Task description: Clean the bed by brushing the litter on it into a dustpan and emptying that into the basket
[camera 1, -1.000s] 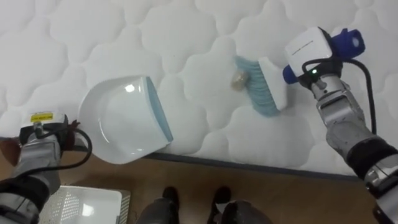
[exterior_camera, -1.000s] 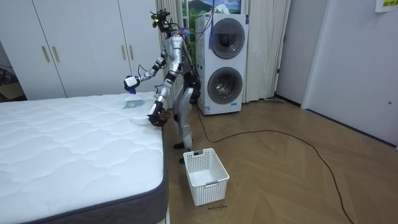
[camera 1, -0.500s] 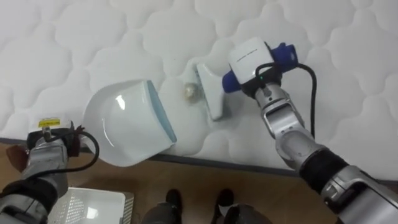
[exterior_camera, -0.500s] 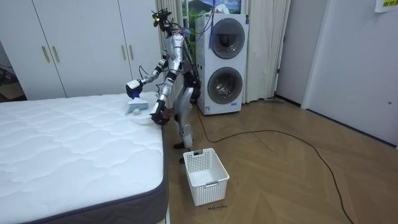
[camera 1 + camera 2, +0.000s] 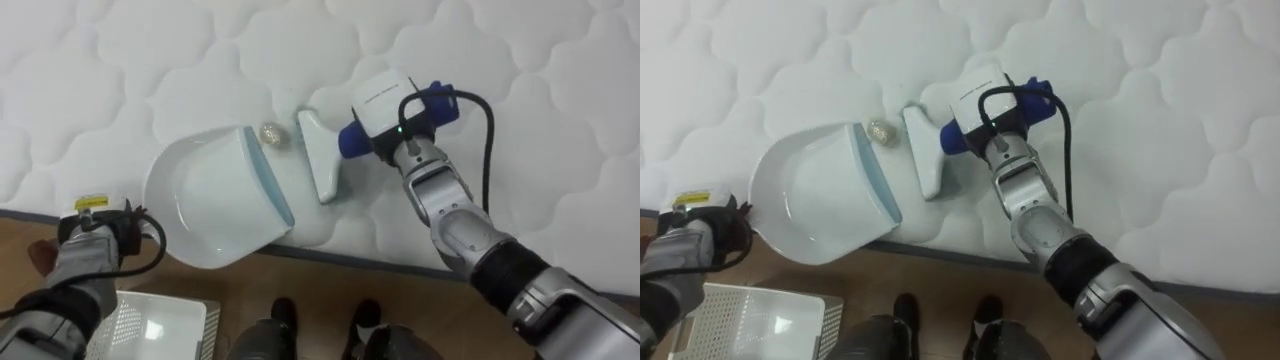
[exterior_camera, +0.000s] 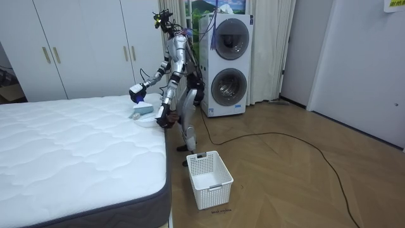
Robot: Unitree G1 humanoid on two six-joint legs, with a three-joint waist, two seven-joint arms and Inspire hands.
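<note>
Bed (image 5: 520, 60): the scrap (image 5: 270, 132) has been swept to the dustpan (image 5: 210, 205) lip at the near edge by the right hand's (image 5: 395, 140) brush (image 5: 320, 165). One push should finish it. The left hand (image 5: 95, 235) is at the pan. Both hands are shut on their handles.

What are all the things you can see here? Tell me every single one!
mattress: one, white and quilted, with a dark grey edge, under everything being swept.
dustpan: one, white with a light-blue lip, at the mattress's near edge.
brush: one, white, on the mattress just right of the dustpan's lip.
crumpled ball: one, pale beige, between the brush and the dustpan's lip.
basket: one, white, on the floor beside the bed.
washing machines: two, white, stacked behind the robot.
wardrobe: one, white, along the wall behind the bed.
floor: brown wood.
left hand: one, grey, at the dustpan's back end.
right hand: one, at the brush's handle end.
</note>
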